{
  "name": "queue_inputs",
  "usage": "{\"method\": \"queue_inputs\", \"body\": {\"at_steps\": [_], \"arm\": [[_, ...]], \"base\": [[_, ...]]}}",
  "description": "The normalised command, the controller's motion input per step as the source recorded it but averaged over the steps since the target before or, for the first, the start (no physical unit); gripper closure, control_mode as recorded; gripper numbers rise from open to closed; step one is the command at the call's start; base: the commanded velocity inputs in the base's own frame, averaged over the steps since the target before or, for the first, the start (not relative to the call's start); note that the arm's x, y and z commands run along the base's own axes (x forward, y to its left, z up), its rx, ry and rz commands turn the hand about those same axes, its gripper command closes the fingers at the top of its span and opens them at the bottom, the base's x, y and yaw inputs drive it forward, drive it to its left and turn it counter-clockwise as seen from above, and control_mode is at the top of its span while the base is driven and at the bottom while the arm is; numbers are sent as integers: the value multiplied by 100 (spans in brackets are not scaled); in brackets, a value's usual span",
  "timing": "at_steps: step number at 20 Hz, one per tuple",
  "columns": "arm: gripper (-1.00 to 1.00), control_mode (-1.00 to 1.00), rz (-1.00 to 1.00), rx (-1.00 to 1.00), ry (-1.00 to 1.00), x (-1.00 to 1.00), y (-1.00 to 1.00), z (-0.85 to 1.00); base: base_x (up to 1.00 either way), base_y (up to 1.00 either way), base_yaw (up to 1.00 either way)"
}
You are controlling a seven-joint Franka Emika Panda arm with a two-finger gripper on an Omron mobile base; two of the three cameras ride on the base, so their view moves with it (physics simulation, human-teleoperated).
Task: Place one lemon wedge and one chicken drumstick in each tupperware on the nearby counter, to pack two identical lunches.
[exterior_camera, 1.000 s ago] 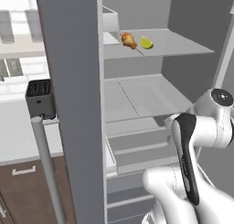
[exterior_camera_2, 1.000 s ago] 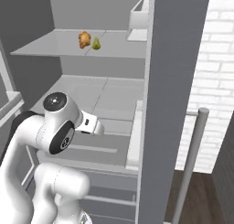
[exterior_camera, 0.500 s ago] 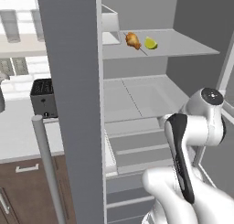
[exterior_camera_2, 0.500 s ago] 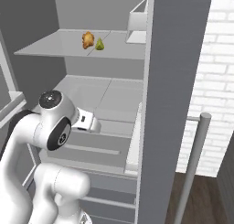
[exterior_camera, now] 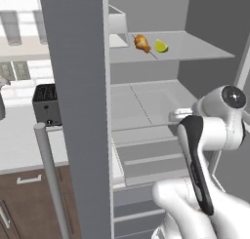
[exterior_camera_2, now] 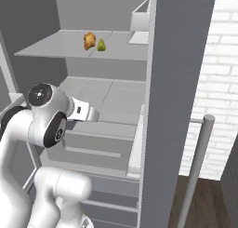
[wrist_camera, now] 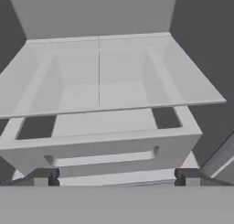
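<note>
- Fridge (exterior_camera: 78,111) stands open in front of you, and the food you need sits on its top shelf (exterior_camera: 195,50).
- The chicken drumstick (exterior_camera: 141,43) lies on that shelf, just beside a lemon wedge (exterior_camera: 161,47). The two are close but you cannot tell if they touch.
- From the right side, the drumstick (exterior_camera_2: 89,40) is on the left and the wedge (exterior_camera_2: 101,45) on the right.
- Your gripper (wrist_camera: 116,177) is wide open and holds nothing. Its two dark tips stand far apart at the bottom of the hand view.
- The hand is low right now. It looks at the glass shelf (wrist_camera: 100,74) and the drawer (wrist_camera: 100,147) under it, well below the food.
- So you need to lift the hand up to the top shelf first, then go in level over the shelf.
- Pick one thing at a time. Aim at the middle of the drumstick, with one tip on each side of it.
- Keep the tips off the wedge, so you do not push it away.
- Watch the white bin (exterior_camera: 117,28) at the shelf's left side, and do not bump it.
- The counter (exterior_camera: 19,140) with the black toaster (exterior_camera: 47,105) is to the left of the fridge. The tupperware cannot be seen from here.
</note>
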Motion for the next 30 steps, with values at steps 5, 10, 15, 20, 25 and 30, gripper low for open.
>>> {"method": "queue_inputs", "body": {"at_steps": [5,10,15,20,25,30], "arm": [[-100,-100,0,3,-10,15,15,66],[-100,-100,0,0,-1,21,28,70],[-100,-100,0,2,-1,35,4,60],[-100,-100,0,12,-3,24,-16,37],[-100,-100,0,7,0,28,-4,34],[-100,-100,0,0,3,35,0,40]], "base": [[0,0,0],[0,0,0],[0,0,0],[0,0,0],[0,0,0],[0,0,0]]}}
